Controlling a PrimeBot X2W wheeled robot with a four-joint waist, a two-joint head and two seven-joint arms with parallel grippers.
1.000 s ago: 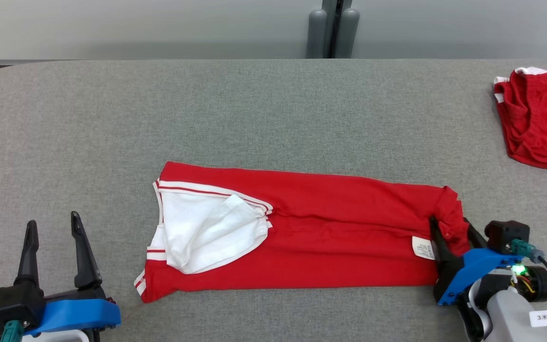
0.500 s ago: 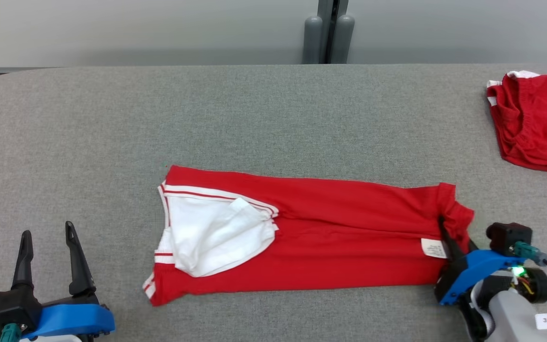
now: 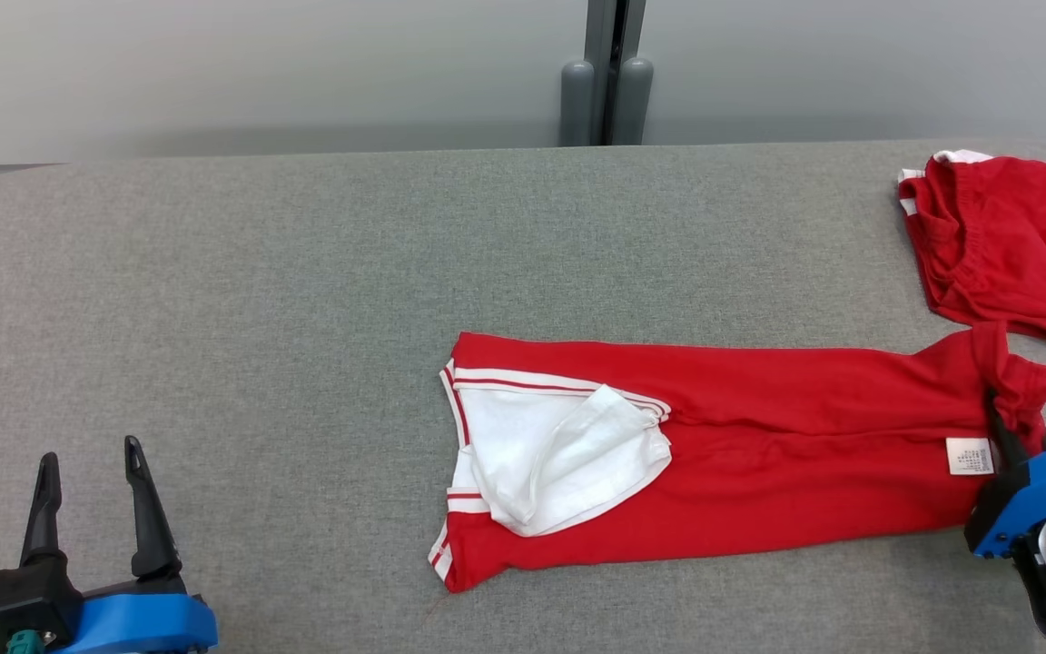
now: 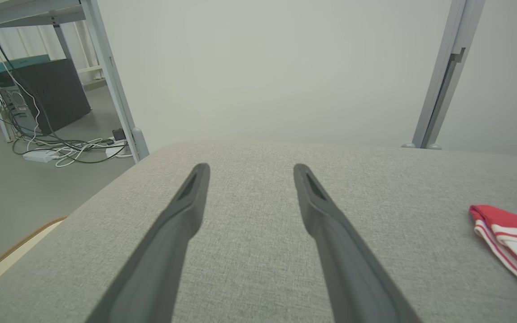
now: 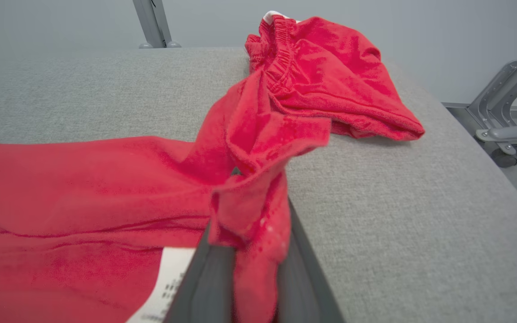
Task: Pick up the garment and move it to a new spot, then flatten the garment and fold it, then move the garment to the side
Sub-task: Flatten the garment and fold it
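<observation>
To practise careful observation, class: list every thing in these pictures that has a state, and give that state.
Long red garment, folded into a strip, lying flat, right end bunched and pinched.
Right end effector, shut on that garment's end.
Left end effector, open, empty.
Other red garment, crumpled, at the table's far right.
White label, exposed, facing up.

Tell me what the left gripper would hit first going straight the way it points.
The way looks free: only bare grey fabric tabletop lies ahead of the left gripper, then probably the pale wall beyond. The red-and-white garment sits off to its right.
</observation>
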